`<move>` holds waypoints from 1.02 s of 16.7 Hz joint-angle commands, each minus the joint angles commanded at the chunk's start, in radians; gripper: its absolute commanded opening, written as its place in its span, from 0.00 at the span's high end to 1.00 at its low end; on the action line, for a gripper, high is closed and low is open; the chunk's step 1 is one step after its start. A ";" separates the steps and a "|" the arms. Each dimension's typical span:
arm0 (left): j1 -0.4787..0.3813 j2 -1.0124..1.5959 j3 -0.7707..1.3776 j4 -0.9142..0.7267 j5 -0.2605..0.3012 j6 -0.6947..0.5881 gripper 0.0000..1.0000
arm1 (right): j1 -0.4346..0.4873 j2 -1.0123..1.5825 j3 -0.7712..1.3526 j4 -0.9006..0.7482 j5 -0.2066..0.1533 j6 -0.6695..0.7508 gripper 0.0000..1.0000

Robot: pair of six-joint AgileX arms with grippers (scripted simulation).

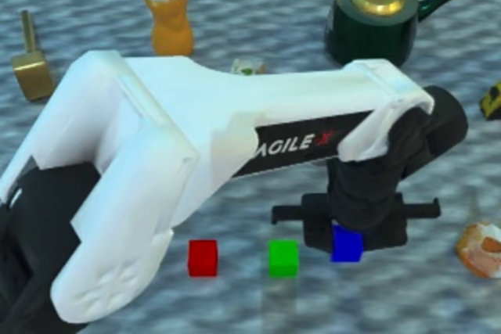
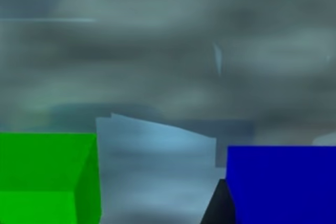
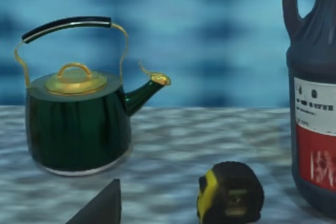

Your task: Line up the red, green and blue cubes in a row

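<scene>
The red cube and the green cube sit side by side near the table's front edge. The blue cube is just right of the green one and a touch farther back. My left arm reaches across the table, and its gripper stands over the blue cube and is shut on it. In the left wrist view a dark finger presses against the side of the blue cube, and the green cube lies a gap away. My right arm is outside the top view.
A dark green kettle stands at the back right. An orange bottle stands at the back and a gold mallet at the far left. A tape measure, a dark bottle and bread lie on the right.
</scene>
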 joint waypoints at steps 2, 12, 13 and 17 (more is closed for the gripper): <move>0.000 0.000 0.000 0.000 0.000 0.000 0.92 | 0.000 0.000 0.000 0.000 0.000 0.000 0.00; 0.000 0.000 0.000 0.000 0.000 0.000 0.17 | 0.000 0.000 0.000 0.000 0.000 0.000 0.00; 0.000 0.000 0.000 0.000 0.000 0.000 0.10 | 0.000 0.000 0.000 0.000 0.000 0.000 0.00; 0.000 0.000 0.000 0.000 0.000 0.000 0.00 | 0.000 0.000 0.000 0.000 0.000 0.000 0.00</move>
